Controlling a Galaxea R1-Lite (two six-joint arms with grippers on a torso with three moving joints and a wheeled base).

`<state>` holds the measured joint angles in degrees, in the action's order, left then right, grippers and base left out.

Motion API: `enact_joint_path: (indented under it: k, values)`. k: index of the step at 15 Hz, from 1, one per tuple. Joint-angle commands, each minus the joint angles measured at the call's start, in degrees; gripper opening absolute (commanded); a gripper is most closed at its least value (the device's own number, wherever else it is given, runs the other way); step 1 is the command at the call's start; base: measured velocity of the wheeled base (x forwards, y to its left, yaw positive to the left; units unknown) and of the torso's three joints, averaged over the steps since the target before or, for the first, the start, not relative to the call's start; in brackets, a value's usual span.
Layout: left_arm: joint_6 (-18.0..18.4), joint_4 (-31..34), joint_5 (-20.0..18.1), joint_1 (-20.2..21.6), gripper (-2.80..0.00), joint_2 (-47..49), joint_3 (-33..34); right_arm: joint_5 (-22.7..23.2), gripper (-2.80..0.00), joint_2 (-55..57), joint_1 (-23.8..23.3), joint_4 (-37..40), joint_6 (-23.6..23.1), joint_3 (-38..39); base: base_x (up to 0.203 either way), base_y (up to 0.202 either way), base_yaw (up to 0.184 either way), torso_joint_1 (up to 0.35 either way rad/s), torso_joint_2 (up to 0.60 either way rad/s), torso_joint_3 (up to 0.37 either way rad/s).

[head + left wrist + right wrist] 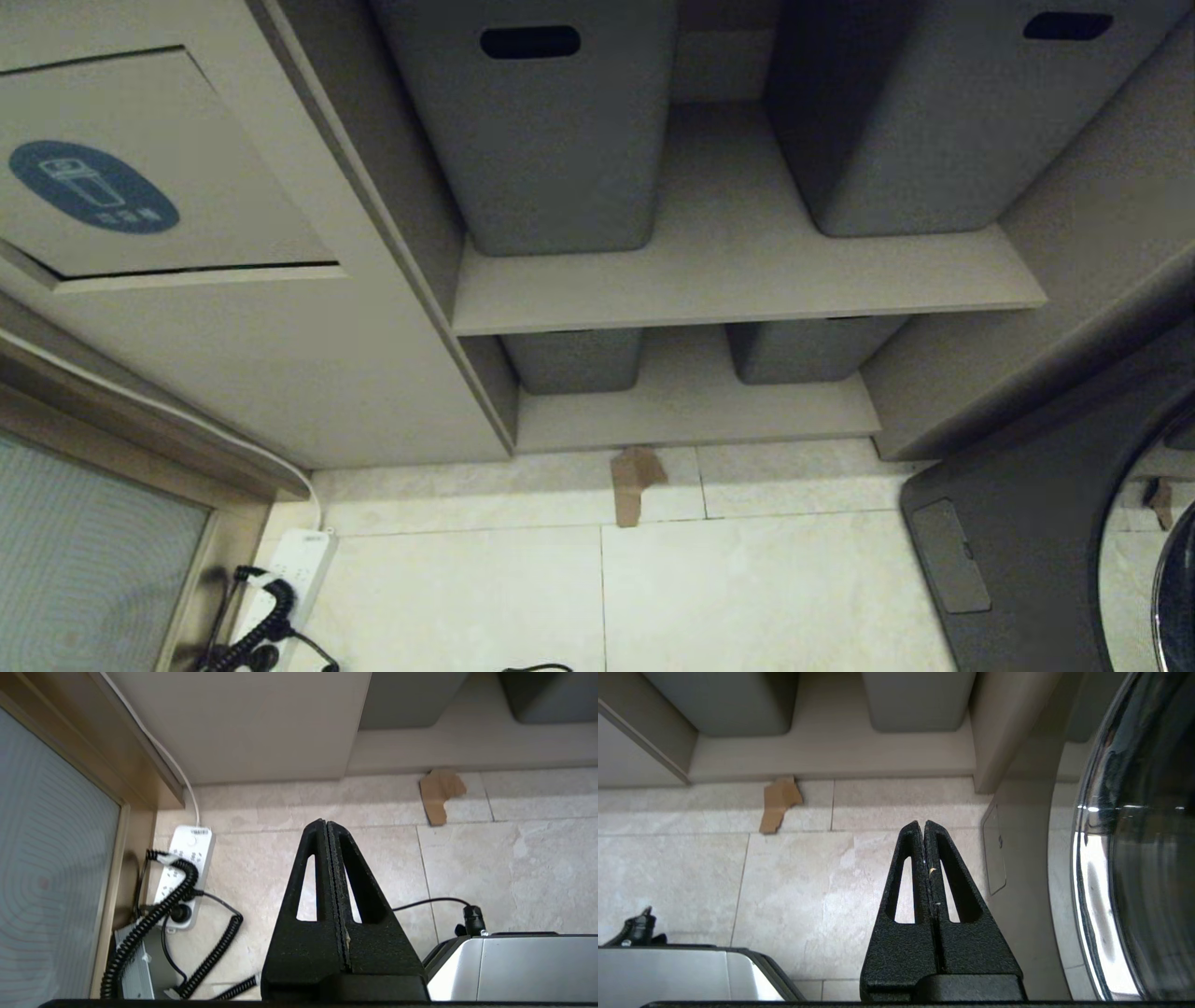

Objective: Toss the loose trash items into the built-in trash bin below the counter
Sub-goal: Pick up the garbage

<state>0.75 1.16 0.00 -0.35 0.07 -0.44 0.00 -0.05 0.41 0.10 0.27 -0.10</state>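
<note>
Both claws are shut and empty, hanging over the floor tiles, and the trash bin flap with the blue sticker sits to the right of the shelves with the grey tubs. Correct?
Not quite: in the head view the trash bin flap is left of the shelves with the grey tubs, not right. The rest holds: the wrist views show the left claw and right claw shut and empty over the floor tiles.

Left gripper [327, 823] and right gripper [923, 823], matte black textured triangular jaws with slotted cutouts, silver-grey base corner
</note>
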Motion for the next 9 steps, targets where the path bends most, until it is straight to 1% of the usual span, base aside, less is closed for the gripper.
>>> enact_joint_path:
  k: [1, 9]
  values:
    - [0.0, 0.0, 0.0, 0.0, -2.80, 0.0, 0.0, 0.0, -2.80, 0.0, 0.0, 0.0, 0.0, 0.0, 0.000, 0.000, 0.000, 0.005, 0.00, -0.193]
    - [0.1, 0.6, -0.1, 0.0, -2.80, -0.1, -0.2, 0.0, -2.80, 0.0, 0.0, 0.0, 0.0, 0.0, 0.000, 0.000, 0.000, 0.002, 0.00, -0.198]
